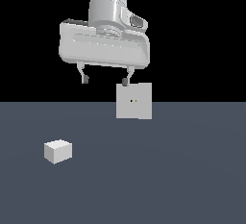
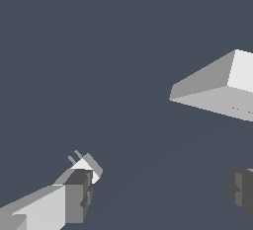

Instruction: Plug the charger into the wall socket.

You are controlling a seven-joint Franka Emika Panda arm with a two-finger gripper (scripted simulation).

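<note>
The charger is a small off-white block lying on the grey floor at the exterior view's left. In the wrist view the charger shows two short prongs and is partly hidden behind one finger. The wall socket is an upright off-white square panel with two tiny holes near its centre, and it also shows in the wrist view. My gripper hangs high above the floor, open and empty, well above the charger and just to the left of the socket's top edge. In the wrist view the gripper holds nothing.
The flat dark grey floor stretches around both things, with a black background behind it. Nothing else stands on it.
</note>
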